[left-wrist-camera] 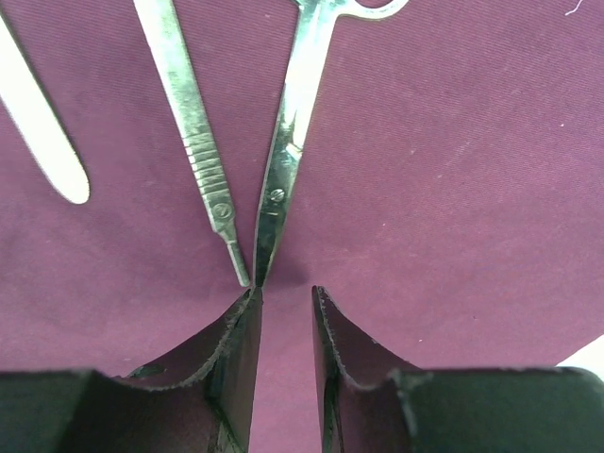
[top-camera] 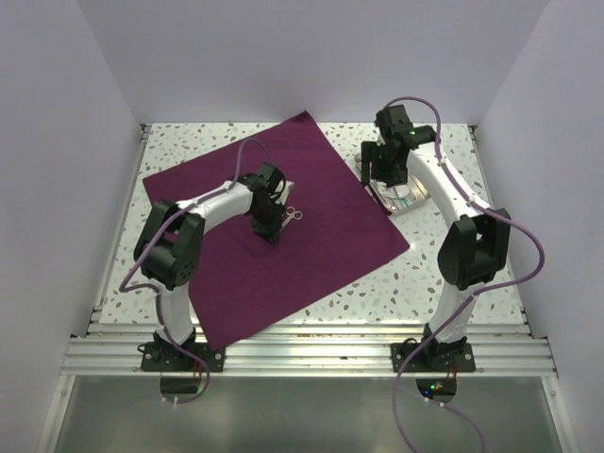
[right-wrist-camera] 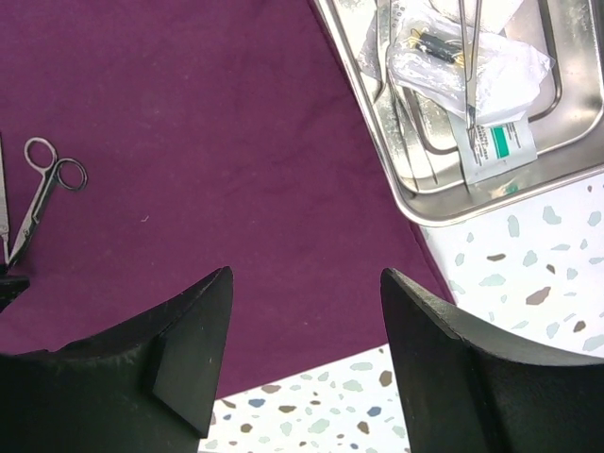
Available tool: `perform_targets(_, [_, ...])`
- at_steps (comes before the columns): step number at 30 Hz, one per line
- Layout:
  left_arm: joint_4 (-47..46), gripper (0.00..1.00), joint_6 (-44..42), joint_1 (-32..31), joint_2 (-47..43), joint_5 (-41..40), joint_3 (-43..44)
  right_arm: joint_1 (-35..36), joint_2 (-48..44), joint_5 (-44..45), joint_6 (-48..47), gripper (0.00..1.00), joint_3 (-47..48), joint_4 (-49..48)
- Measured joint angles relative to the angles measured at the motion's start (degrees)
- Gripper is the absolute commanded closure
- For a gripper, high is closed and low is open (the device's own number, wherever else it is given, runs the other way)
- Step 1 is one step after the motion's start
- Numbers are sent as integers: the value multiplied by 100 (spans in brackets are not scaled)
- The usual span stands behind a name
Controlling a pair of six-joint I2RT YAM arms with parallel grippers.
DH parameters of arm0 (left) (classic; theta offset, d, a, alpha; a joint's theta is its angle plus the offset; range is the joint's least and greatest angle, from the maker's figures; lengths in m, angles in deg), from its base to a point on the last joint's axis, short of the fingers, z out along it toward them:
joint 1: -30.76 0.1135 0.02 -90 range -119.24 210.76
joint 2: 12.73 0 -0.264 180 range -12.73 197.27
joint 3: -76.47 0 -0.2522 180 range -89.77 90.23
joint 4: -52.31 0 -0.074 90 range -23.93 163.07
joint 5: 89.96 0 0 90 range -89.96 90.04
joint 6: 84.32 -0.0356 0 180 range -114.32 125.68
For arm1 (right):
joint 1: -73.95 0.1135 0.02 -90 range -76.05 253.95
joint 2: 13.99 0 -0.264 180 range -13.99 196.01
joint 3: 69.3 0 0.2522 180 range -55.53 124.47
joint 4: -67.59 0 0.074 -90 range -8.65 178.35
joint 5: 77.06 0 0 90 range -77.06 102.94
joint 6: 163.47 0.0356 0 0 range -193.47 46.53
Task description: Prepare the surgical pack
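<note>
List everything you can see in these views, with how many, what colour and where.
drape: one, deep purple, spread flat across the middle of the table
scissors: one, steel, on the drape, tips by the left gripper
scalpel handle: one, steel, on the drape beside the scissors
flat strip: one, white, on the drape next to the scalpel handle
tray: one, shiny steel, at the drape's right corner
packets: at least two, clear and white-green, in the tray
table: one, white speckled, beneath everything
arms: two, white and black, bolted at the near edge
left gripper: one, black, low over the drape, narrowly open, empty
right gripper: one, black, open, empty, near the tray
</note>
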Motion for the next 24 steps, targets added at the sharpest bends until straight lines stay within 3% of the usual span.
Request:
perform_targets(13, [-28,73,13,-81,160,31,0,59,0,-44,4,32,0,-35])
perform_targets(19, [13,62,7,-81,160,-7,157,59,0,-44,4,32,0,-35])
perform_targets(24, [0,59,-20,-81,227,-59,634,59,0,-42,4,31,0,-35])
